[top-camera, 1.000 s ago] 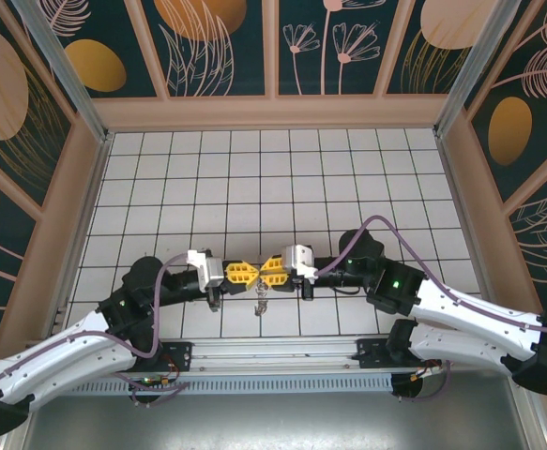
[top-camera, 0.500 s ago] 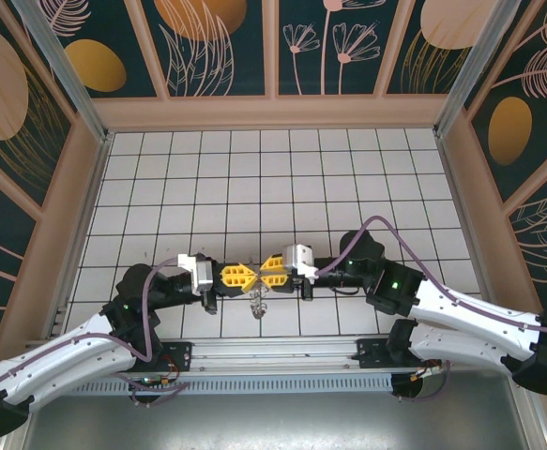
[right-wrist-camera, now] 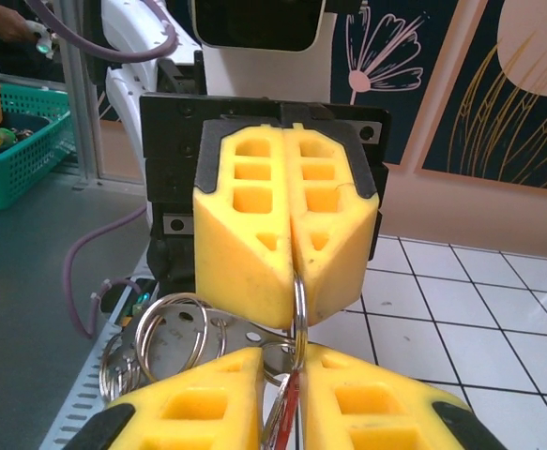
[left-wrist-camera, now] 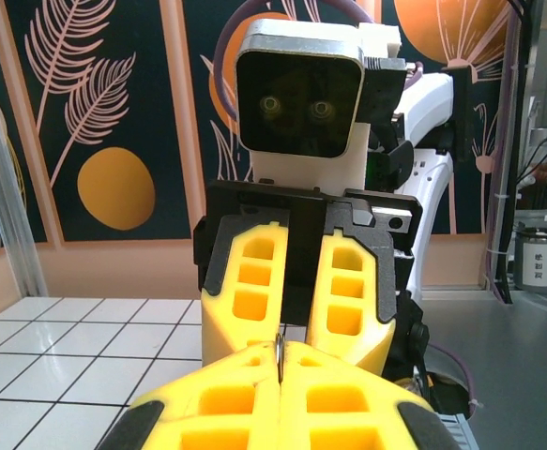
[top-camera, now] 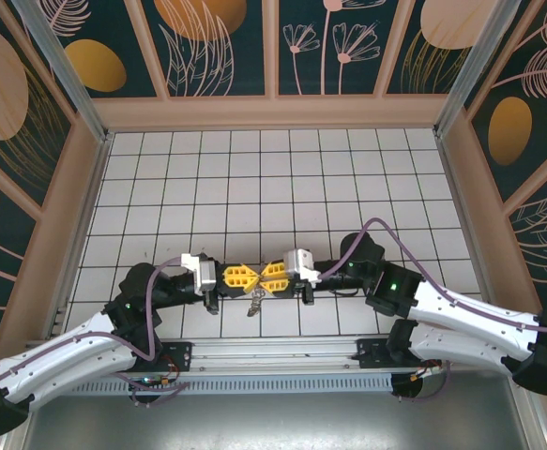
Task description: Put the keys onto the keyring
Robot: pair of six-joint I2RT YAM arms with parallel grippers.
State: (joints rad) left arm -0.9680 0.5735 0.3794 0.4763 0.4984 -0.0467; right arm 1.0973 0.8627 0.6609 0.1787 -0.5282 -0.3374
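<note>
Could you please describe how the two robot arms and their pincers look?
The left arm and the right arm have white shells, black joints and purple cables. The left pincer and the right pincer each have two yellow fingers with rectangular hollows.

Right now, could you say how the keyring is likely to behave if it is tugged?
The keyring looks like thin wire, so it is probably stiff yet could twist or slip in the grip. Its silver loops hang free, so they would likely swing and tangle.

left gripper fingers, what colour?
Yellow. The left gripper fingers show best in the right wrist view.
</note>
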